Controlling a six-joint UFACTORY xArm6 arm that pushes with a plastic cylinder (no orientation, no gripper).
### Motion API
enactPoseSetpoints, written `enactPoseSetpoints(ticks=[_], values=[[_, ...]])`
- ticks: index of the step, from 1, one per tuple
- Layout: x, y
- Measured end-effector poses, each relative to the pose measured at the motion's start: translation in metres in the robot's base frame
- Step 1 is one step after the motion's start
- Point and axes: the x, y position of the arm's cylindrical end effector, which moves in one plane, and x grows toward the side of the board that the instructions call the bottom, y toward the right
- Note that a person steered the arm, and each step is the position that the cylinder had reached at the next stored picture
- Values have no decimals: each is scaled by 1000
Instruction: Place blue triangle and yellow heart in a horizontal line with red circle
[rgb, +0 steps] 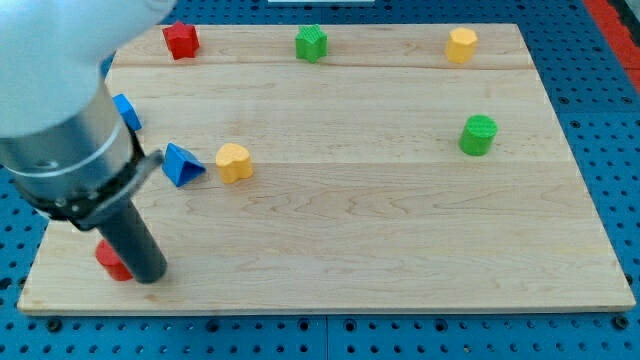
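Trouble could come from my tip, which sits at the lower left of the frame touching a red block (presumably the red circle, though the rod hides most of it): any careless sweep from here would shove that reference block and spoil the line. The blue triangle and yellow heart lie just beside each other at middle left on the worktop, well above the red block. There are no fingers on this rod, so nothing is held.
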Motion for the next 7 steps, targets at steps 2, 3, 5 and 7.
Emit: enactPoseSetpoints(ticks=[2, 3, 5, 7], values=[[-12, 14], [-12, 42], [-66, 140], [-127, 210]])
